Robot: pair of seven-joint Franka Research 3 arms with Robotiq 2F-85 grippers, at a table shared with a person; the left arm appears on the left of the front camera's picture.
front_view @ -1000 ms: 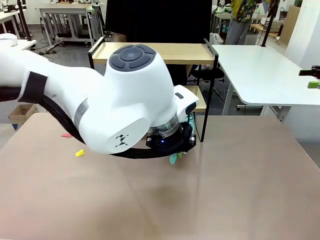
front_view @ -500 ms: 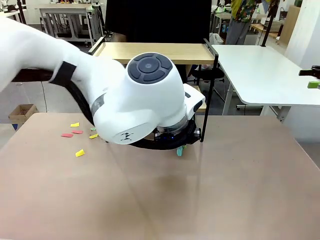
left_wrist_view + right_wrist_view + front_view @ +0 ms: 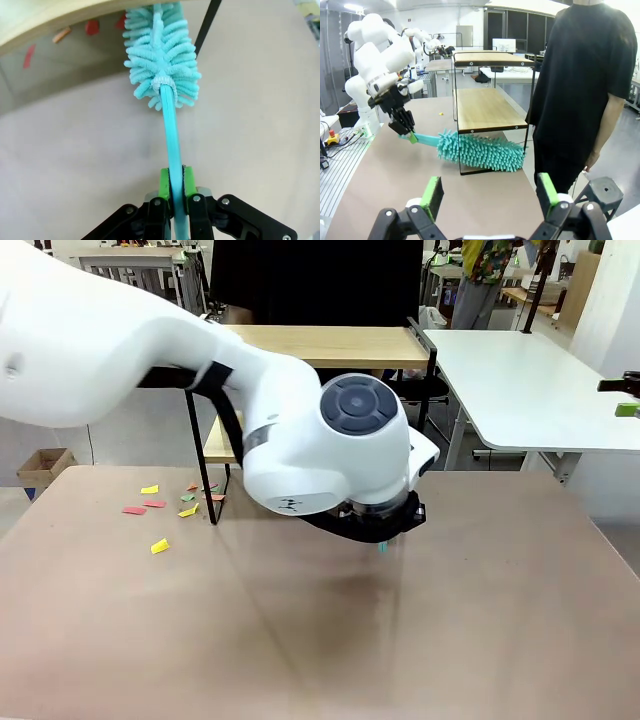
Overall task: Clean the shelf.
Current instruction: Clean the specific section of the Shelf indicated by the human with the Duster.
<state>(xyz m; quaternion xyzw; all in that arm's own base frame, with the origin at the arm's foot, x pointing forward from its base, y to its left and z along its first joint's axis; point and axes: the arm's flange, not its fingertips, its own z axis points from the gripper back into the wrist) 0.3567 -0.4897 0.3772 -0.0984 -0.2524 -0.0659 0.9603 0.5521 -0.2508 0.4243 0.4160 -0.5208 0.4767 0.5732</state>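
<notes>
My left gripper (image 3: 172, 182) clamps the duster (image 3: 162, 65) by its handle, head beneath the shelf (image 3: 485, 110). My right gripper (image 3: 489, 194) stands wide, empty.

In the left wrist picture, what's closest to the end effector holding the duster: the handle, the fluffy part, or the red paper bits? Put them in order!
1. The handle: clamped in the left end effector.
2. The fluffy part: middle, farther up the handle.
3. The red paper bits: top left, under the shelf board.
</notes>
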